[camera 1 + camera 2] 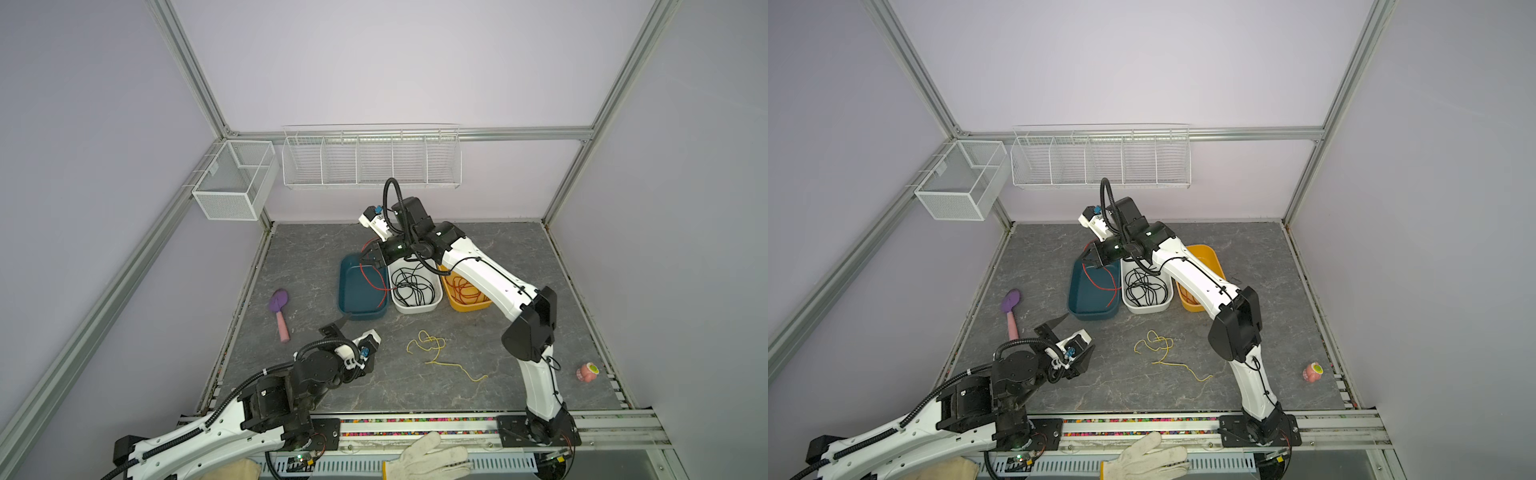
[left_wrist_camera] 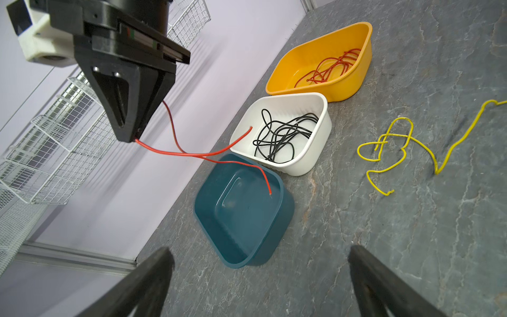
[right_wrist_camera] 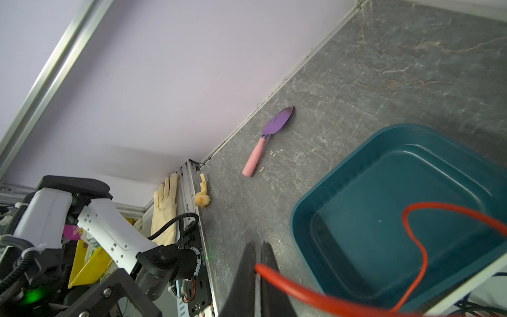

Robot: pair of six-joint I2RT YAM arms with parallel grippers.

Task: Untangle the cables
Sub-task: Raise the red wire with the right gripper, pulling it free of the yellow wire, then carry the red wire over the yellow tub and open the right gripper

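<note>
Grey stone-look desk (image 1: 519, 257), read left to right: a purple trowel (image 1: 279, 305) with a pink handle lies near the left edge, apart from everything else. The left tool (image 2: 260, 248) hovers over the front-left of the desk with its jaws spread wide, nothing between them. Next is the teal bin (image 1: 343, 286). The right tool (image 2: 133, 134) sits above its far end, clamped on a thin red cable (image 1: 372, 278). That cable droops in a loop over the teal bin, with one end hanging inside it and the other reaching toward the white bin's rim; whether it touches the bin floor is unclear. The white bin (image 1: 436, 286) touches the teal one and holds a loose coil of black cable (image 1: 411, 286). The orange bin (image 1: 469, 307) sits beside it, partly hidden under the right arm, with a second red cable (image 1: 465, 291) bunched inside. A yellow cable (image 1: 432, 349) lies loosely looped on the bare desk in front of the bins. A small pink toy (image 1: 587, 371) sits near the right edge. A white glove (image 1: 424, 457) lies on the front rail.
</note>
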